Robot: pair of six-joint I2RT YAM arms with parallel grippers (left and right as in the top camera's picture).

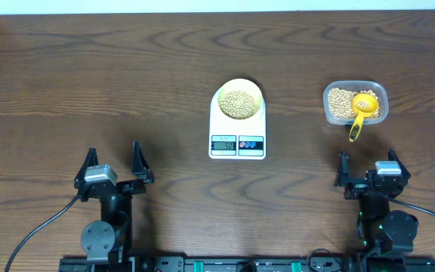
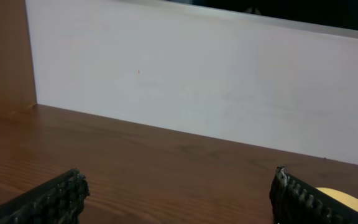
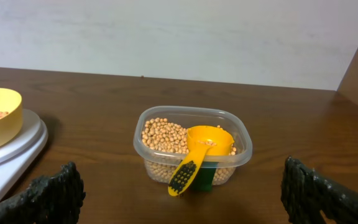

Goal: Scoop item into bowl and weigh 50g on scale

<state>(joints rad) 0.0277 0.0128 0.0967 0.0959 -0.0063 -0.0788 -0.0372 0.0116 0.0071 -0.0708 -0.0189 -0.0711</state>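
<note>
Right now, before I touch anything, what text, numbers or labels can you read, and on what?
Nothing reads cleanly.
White rectangular digital kitchen scale, LCD display: dark digits show, too small to read.
Small print above the display: blurred, unreadable.
Two buttons beside it: marks too small to tell.
Bright yellow measuring scoop, clear plastic container: no lettering visible.

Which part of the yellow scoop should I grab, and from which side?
Grip the scoop by its black-ribbed handle, which juts over the near rim of the container toward the right hand. Come from the near side, closing across its narrow width.
</note>
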